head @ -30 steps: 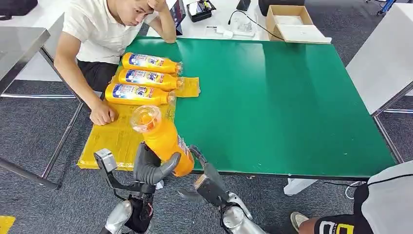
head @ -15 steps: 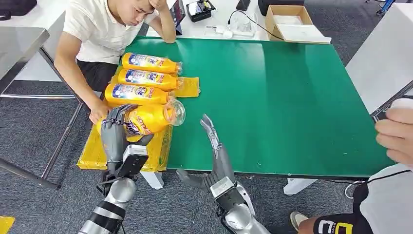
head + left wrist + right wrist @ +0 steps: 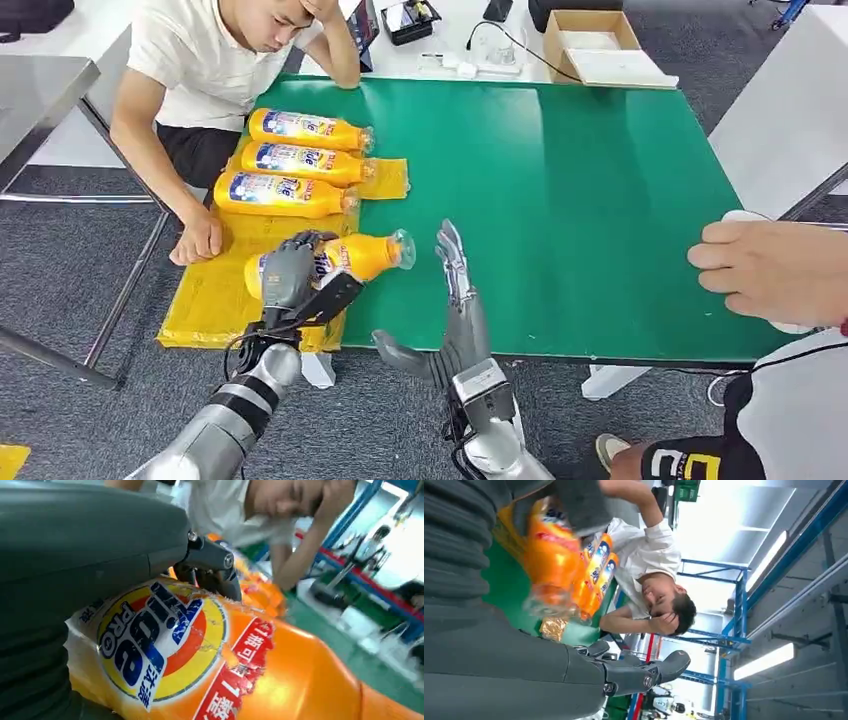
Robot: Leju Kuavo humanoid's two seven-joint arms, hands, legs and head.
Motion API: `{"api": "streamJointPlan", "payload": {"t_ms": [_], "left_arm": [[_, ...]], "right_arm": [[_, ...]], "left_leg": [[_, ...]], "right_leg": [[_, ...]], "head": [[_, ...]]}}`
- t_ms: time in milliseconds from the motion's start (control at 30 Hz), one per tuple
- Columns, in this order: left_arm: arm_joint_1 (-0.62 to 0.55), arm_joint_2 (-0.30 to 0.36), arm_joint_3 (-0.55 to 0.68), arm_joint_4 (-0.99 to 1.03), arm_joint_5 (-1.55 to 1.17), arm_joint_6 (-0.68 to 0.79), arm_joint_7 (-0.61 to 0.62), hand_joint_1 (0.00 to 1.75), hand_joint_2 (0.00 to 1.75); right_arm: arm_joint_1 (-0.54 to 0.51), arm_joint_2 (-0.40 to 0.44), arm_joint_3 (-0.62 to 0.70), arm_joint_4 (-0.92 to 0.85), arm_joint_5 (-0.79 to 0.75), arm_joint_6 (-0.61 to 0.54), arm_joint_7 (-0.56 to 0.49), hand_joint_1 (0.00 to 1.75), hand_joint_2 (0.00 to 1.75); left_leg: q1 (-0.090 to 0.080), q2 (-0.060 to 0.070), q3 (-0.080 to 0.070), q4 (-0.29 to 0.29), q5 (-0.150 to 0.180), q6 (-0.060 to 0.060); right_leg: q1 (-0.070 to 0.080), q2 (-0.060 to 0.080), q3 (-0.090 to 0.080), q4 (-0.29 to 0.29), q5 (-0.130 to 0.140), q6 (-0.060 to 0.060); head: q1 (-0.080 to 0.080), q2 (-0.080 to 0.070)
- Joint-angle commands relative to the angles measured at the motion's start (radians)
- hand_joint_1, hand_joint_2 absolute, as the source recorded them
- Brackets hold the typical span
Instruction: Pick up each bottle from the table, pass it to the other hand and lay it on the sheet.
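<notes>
My left hand (image 3: 290, 275) grips an orange detergent bottle (image 3: 355, 256) lying on its side just above the yellow sheet (image 3: 215, 295), clear cap toward the table's middle. Up close, the left wrist view has its torn label (image 3: 155, 645) under my fingers (image 3: 210, 565). Three more orange bottles (image 3: 295, 160) lie side by side on the sheet's far part. My right hand (image 3: 458, 300) stands open and upright beside the held bottle's cap, holding nothing. In the right wrist view its fingers (image 3: 639, 672) are stretched out, with the held bottle (image 3: 551, 555) blurred beyond.
A person in a white shirt (image 3: 215, 60) sits at the table's left, one hand (image 3: 198, 238) resting on the sheet near my left hand. Another person's hand (image 3: 770, 270) reaches in over the green table (image 3: 600, 200) from the right. A cardboard box (image 3: 595, 45) stands behind.
My left hand carried the bottle from upright near the table's front edge over the sheet and tipped it onto its side. My right hand rose. A person's hand came in from the right.
</notes>
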Motion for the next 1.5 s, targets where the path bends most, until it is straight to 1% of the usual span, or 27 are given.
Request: {"api": "streamJointPlan", "payload": {"t_ms": [33, 67, 133, 233, 333, 367, 400, 433, 467, 567, 600, 633, 667, 733, 767, 800, 867, 900, 1033, 1067, 1133, 1167, 1200, 1267, 1300, 1367, 1500], "left_arm": [[-0.182, 0.029, -0.067, 0.341, -0.010, -0.133, 0.088, 1.31, 1.75], [-0.182, 0.029, -0.067, 0.341, -0.010, -0.133, 0.088, 1.31, 1.75], [-0.182, 0.029, -0.067, 0.341, -0.010, -0.133, 0.088, 1.31, 1.75], [-0.182, 0.029, -0.067, 0.341, -0.010, -0.133, 0.088, 1.31, 1.75], [-0.182, 0.029, -0.067, 0.341, -0.010, -0.133, 0.088, 1.31, 1.75], [-0.191, 0.030, -0.068, 0.352, -0.014, -0.149, 0.103, 1.05, 1.75], [-0.209, 0.035, -0.079, 0.372, -0.033, -0.172, 0.136, 0.99, 1.75], [-0.216, 0.037, -0.083, 0.377, -0.043, -0.173, 0.146, 0.94, 1.75], [-0.225, 0.037, -0.091, 0.387, -0.054, -0.185, 0.155, 0.58, 1.75], [-0.235, 0.033, -0.096, 0.395, -0.058, -0.227, 0.152, 0.05, 1.75], [-0.233, 0.033, -0.109, 0.392, -0.071, -0.242, 0.148, 0.00, 1.75], [-0.230, 0.031, -0.104, 0.389, -0.063, -0.255, 0.145, 0.00, 1.75], [-0.229, 0.031, -0.100, 0.386, -0.057, -0.268, 0.140, 0.00, 1.75], [-0.222, 0.032, -0.083, 0.374, -0.028, -0.305, 0.114, 0.00, 1.75], [-0.221, 0.035, -0.086, 0.370, -0.029, -0.321, 0.109, 0.00, 0.00], [-0.220, 0.037, -0.087, 0.367, -0.026, -0.333, 0.105, 0.00, 0.00], [-0.213, 0.039, -0.081, 0.361, -0.010, -0.364, 0.081, 0.00, 0.00], [-0.198, 0.043, -0.072, 0.344, 0.012, -0.369, 0.036, 0.00, 0.00], [-0.178, 0.051, -0.059, 0.331, 0.044, -0.383, 0.002, 0.00, 0.00], [-0.176, 0.049, -0.046, 0.328, 0.061, -0.386, -0.004, 0.00, 0.00], [-0.163, 0.036, 0.027, 0.309, 0.169, -0.425, -0.060, 0.00, 0.00], [-0.152, 0.023, 0.080, 0.293, 0.250, -0.471, -0.101, 0.00, 0.00], [-0.139, 0.019, 0.107, 0.270, 0.306, -0.507, -0.130, 0.00, 0.00], [-0.110, 0.004, 0.155, 0.219, 0.420, -0.572, -0.153, 0.00, 0.00], [-0.100, -0.003, 0.174, 0.199, 0.454, -0.577, -0.161, 0.00, 1.75], [-0.047, -0.024, 0.210, 0.098, 0.593, -0.622, -0.161, 0.00, 1.75], [-0.047, -0.024, 0.210, 0.098, 0.593, -0.622, -0.161, 0.00, 1.75]], "right_arm": [[-0.018, 0.003, -0.017, 0.006, -0.008, 0.036, 0.002, 0.00, 1.75], [-0.018, 0.003, -0.017, 0.006, -0.008, 0.036, 0.002, 0.00, 1.75], [-0.018, 0.003, -0.017, 0.006, -0.008, 0.036, 0.002, 0.00, 1.75], [-0.018, 0.003, -0.017, 0.006, -0.008, 0.036, 0.002, 0.00, 1.75], [-0.018, 0.003, -0.017, 0.006, -0.008, 0.036, 0.002, 0.00, 1.75], [-0.018, 0.005, -0.017, 0.008, -0.006, 0.040, 0.002, 0.00, 1.75], [-0.019, 0.008, -0.017, 0.009, -0.009, 0.049, 0.002, 0.00, 1.75], [-0.020, 0.010, -0.016, 0.010, -0.007, 0.050, 0.002, 0.00, 1.75], [-0.022, 0.012, -0.015, 0.012, -0.004, 0.052, 0.002, 0.00, 1.75], [-0.025, 0.013, -0.008, 0.019, 0.006, 0.045, 0.002, 0.00, 1.75], [-0.023, 0.013, -0.011, 0.024, 0.000, 0.046, 0.002, 0.00, 1.75], [-0.023, 0.012, -0.010, 0.028, 0.002, 0.042, 0.002, 0.00, 1.75], [-0.023, 0.011, -0.010, 0.030, 0.002, 0.042, 0.002, 0.00, 1.75], [-0.023, 0.008, -0.009, 0.035, 0.000, 0.043, 0.002, 0.00, 1.75], [-0.024, 0.007, -0.007, 0.035, 0.001, 0.040, 0.002, 0.00, 1.75], [-0.027, 0.005, -0.005, 0.040, 0.004, 0.036, 0.002, 0.00, 0.00], [-0.030, 0.004, -0.004, 0.047, 0.004, 0.033, 0.002, 0.00, 0.00], [-0.032, 0.005, -0.006, 0.052, -0.006, 0.041, 0.002, 0.00, 0.00], [-0.033, 0.006, -0.004, 0.066, -0.010, 0.045, 0.002, 0.00, 0.00], [-0.034, 0.006, -0.001, 0.069, -0.007, 0.045, 0.002, 0.00, 0.00], [-0.034, 0.005, 0.007, 0.066, -0.010, 0.047, 0.002, 0.00, 0.00], [-0.036, 0.004, 0.013, 0.068, -0.005, 0.045, 0.002, 0.00, 0.00], [-0.035, 0.001, 0.019, 0.069, -0.004, 0.041, 0.002, 0.00, 0.00], [-0.033, -0.005, 0.028, 0.069, -0.003, 0.031, 0.002, 0.00, 0.00], [-0.030, -0.005, 0.027, 0.070, -0.002, 0.026, 0.002, 0.00, 0.00], [-0.023, -0.013, 0.033, 0.065, 0.001, 0.014, 0.002, 0.00, 0.00], [-0.023, -0.013, 0.033, 0.065, 0.001, 0.014, 0.002, 0.00, 0.00]], "left_leg": [[0.001, -0.002, 0.004, 0.000, -0.001, -0.002], [0.001, -0.002, 0.002, 0.000, -0.001, -0.001], [0.002, 0.000, 0.007, 0.000, -0.003, -0.002], [0.000, 0.000, 0.003, -0.001, -0.001, -0.001], [0.001, 0.001, 0.004, 0.000, -0.001, -0.002], [0.001, 0.001, 0.003, 0.000, -0.001, -0.001], [0.001, 0.001, 0.005, 0.000, -0.001, -0.002], [0.001, 0.001, 0.003, 0.000, -0.001, -0.001], [0.002, 0.001, 0.005, 0.000, -0.002, -0.002], [0.001, 0.001, 0.006, 0.000, -0.001, -0.002], [0.001, 0.001, 0.004, 0.000, -0.001, -0.001], [0.002, 0.003, 0.009, 0.000, -0.003, -0.003], [0.001, 0.001, 0.005, -0.001, -0.001, -0.001], [0.001, 0.001, 0.006, 0.000, -0.001, -0.002], [0.002, 0.001, 0.007, -0.001, -0.002, -0.002], [0.001, 0.000, 0.006, -0.001, -0.001, -0.002], [0.001, 0.000, 0.006, -0.001, -0.001, -0.002], [0.001, 0.000, 0.005, -0.001, -0.001, -0.001], [0.001, 0.002, 0.008, -0.001, -0.001, -0.002], [0.001, 0.001, 0.007, -0.002, -0.001, -0.002], [0.002, 0.002, 0.010, -0.002, -0.002, -0.003], [0.001, 0.000, 0.006, -0.001, -0.001, -0.002], [0.001, 0.001, 0.008, -0.001, -0.001, -0.002], [0.001, 0.000, 0.007, -0.001, -0.001, -0.002], [0.001, 0.001, 0.009, -0.002, -0.002, -0.002], [0.001, 0.000, 0.009, -0.002, -0.001, -0.002], [0.001, 0.000, 0.009, -0.001, -0.002, -0.001]], "right_leg": [[0.001, -0.002, 0.005, 0.000, -0.002, -0.003], [0.001, -0.001, 0.002, 0.000, -0.001, -0.002], [0.002, 0.000, 0.008, 0.000, -0.003, -0.004], [0.001, 0.000, 0.003, -0.001, -0.001, -0.002], [0.001, 0.001, 0.005, 0.000, -0.001, -0.003], [0.001, 0.001, 0.003, 0.000, 0.000, -0.002], [0.001, 0.001, 0.005, 0.000, -0.001, -0.003], [0.001, 0.001, 0.003, 0.000, -0.001, -0.002], [0.002, 0.001, 0.005, 0.000, -0.001, -0.003], [0.002, 0.001, 0.006, 0.000, -0.001, -0.003], [0.001, 0.002, 0.004, 0.000, 0.000, -0.002], [0.002, 0.003, 0.008, 0.000, -0.002, -0.004], [0.001, 0.001, 0.005, 0.000, -0.001, -0.002], [0.001, 0.001, 0.006, 0.000, -0.001, -0.002], [0.002, 0.001, 0.007, -0.001, -0.002, -0.003], [0.001, 0.000, 0.007, -0.001, -0.001, -0.002], [0.001, 0.001, 0.007, -0.001, -0.001, -0.002], [0.001, 0.002, 0.006, -0.001, 0.000, -0.002], [0.001, 0.003, 0.009, -0.001, -0.001, -0.003], [0.001, 0.002, 0.008, -0.002, 0.000, -0.002], [0.002, 0.004, 0.010, -0.002, -0.001, -0.004], [0.001, 0.002, 0.007, -0.001, 0.000, -0.002], [0.001, 0.003, 0.008, -0.001, -0.001, -0.003], [0.001, 0.002, 0.008, -0.001, -0.001, -0.002], [0.001, 0.002, 0.010, -0.001, -0.001, -0.003], [0.001, 0.002, 0.010, -0.001, -0.001, -0.002], [0.001, 0.001, 0.010, -0.001, -0.002, -0.002]], "head": [[0.000, 0.000], [0.000, 0.000], [0.000, 0.000], [0.000, 0.000], [0.000, 0.000], [0.000, 0.000], [0.000, 0.000], [0.000, 0.000], [0.000, 0.000], [0.000, 0.000], [0.000, 0.000], [0.000, 0.000], [0.000, 0.000], [0.000, 0.000], [-0.001, 0.000], [0.000, 0.000], [0.000, 0.000], [0.000, 0.000], [0.000, 0.000], [0.000, 0.000], [0.000, 0.000], [0.000, 0.000], [0.000, 0.000], [0.000, 0.000], [0.000, 0.000], [0.000, 0.000], [0.000, 0.000]]}}
